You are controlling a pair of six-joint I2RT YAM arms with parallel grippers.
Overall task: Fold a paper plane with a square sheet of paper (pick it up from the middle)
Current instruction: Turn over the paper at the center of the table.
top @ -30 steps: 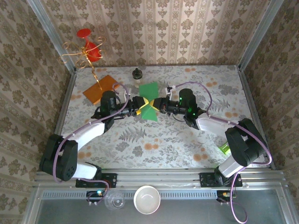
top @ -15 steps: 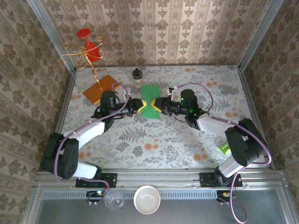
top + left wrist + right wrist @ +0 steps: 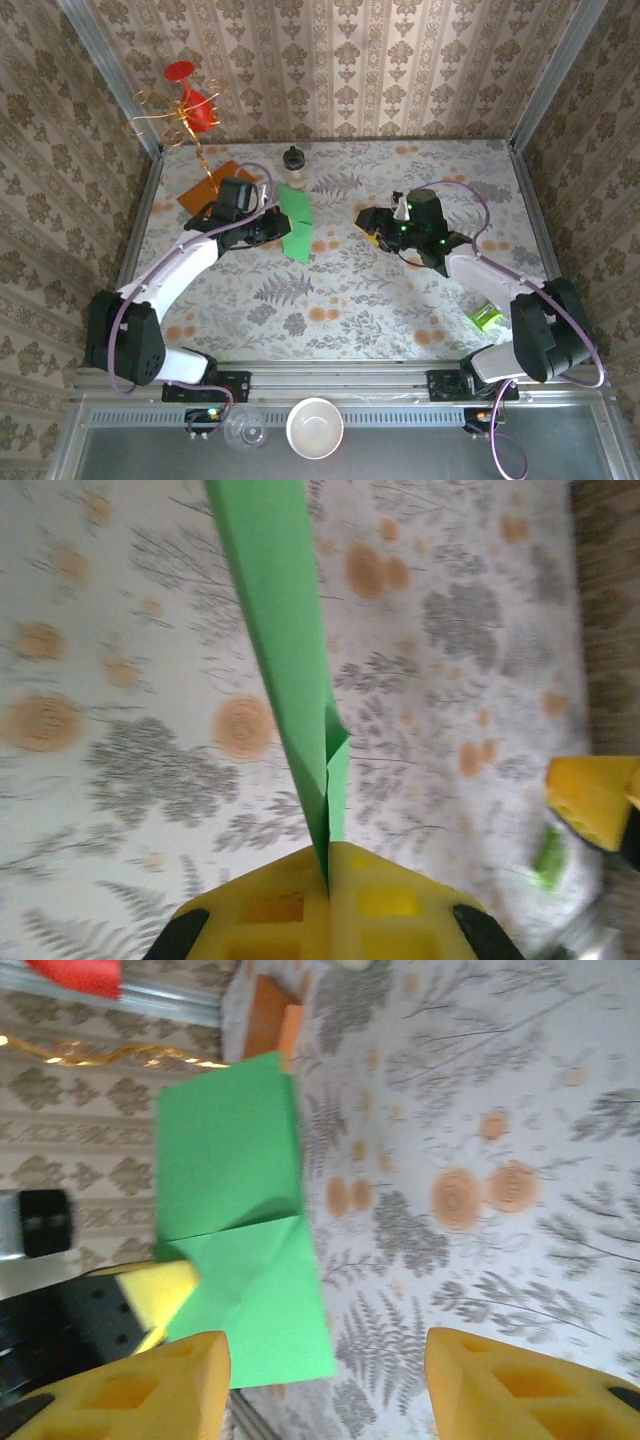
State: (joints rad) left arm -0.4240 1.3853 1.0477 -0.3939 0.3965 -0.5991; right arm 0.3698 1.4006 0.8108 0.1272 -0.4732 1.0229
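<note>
Jaws of the left gripper (image 3: 328, 880) are pinching the creased square sheet of paper (image 3: 296, 225) edge-on above the far-left desk (image 3: 330, 300), likely freeing it for re-laying. The right gripper (image 3: 373, 222), jaws standing apart, is holding nothing.

Left tool (image 3: 328, 872) clamps the green sheet (image 3: 272, 620) tight at its edge (seen nearly edge-on), floral worktop (image 3: 120, 740) behind it, and a yellow finger (image 3: 592, 802) at far right.
</note>
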